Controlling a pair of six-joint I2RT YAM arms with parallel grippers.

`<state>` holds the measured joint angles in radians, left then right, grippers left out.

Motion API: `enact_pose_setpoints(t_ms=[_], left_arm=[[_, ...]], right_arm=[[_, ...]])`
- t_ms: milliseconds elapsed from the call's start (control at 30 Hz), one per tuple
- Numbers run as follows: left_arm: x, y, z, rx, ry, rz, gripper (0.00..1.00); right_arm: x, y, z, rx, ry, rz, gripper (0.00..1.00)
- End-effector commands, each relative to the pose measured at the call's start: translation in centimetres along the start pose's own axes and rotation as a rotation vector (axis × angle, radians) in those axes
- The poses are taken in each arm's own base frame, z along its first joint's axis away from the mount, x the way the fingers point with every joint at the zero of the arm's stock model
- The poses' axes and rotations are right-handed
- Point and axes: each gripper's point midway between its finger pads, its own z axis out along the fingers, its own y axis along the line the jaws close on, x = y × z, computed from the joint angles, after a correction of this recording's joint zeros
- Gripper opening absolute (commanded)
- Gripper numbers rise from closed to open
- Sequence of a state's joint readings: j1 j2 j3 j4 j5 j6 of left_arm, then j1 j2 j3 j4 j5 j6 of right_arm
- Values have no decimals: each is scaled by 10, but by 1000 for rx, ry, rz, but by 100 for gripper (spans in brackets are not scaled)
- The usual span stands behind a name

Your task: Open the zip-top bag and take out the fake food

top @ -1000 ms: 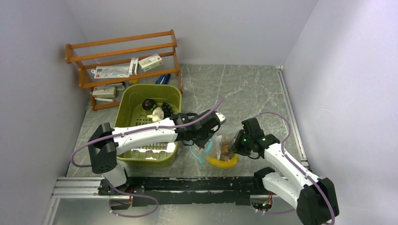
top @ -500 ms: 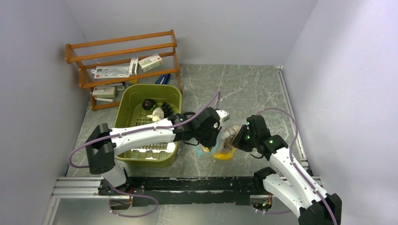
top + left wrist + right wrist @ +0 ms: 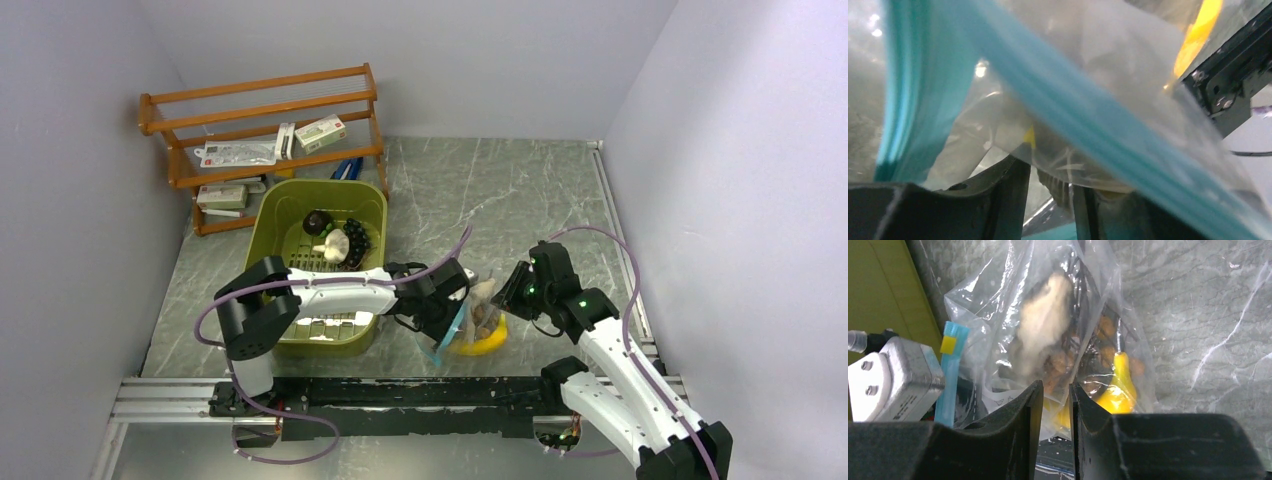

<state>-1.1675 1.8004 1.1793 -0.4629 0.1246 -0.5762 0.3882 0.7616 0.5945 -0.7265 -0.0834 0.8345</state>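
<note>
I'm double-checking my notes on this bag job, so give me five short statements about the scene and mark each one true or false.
1. The yellow banana is inside the zip-top bag. True.
2. The green bin is empty. False: it holds a mushroom and grapes, among other pieces.
3. The bag's zip strip is red. False: it is teal.
4. A wooden rack stands at the back left. True.
5. The bag lies in the bin. False: it is outside the bin, to its right.
</note>
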Motion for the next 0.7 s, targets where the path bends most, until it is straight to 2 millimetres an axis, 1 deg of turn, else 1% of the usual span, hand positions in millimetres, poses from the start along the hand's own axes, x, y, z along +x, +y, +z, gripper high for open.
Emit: enact_pose_setpoints(t_ms=[0, 67, 133, 233, 400, 467, 567, 633, 667], left_arm=[[-13, -7, 6, 27, -52, -28, 52], [-17, -9, 4, 29, -74, -32, 59], [-21, -9, 3, 29, -94, -42, 64], [-23, -5, 6, 7, -109, -60, 64], [-25, 10, 11, -81, -118, -78, 61], [-28, 11, 11, -89, -126, -83, 56], [-37, 2, 6, -51, -163, -86, 46], [-42, -2, 2, -31, -189, -82, 37], [-43, -2, 1, -30, -197, -84, 34]], right_arm=[[6, -5, 1, 14, 16, 3, 27], [6, -6, 2, 19, 18, 0, 27], [7, -7, 4, 24, 23, 1, 27], [9, -7, 6, 22, 32, 2, 27], [10, -9, 7, 28, 38, 0, 27], [11, -10, 7, 32, 38, 0, 27], [11, -11, 8, 36, 41, -3, 27], [12, -12, 9, 40, 45, -3, 27], [13, -12, 9, 41, 46, -1, 27]])
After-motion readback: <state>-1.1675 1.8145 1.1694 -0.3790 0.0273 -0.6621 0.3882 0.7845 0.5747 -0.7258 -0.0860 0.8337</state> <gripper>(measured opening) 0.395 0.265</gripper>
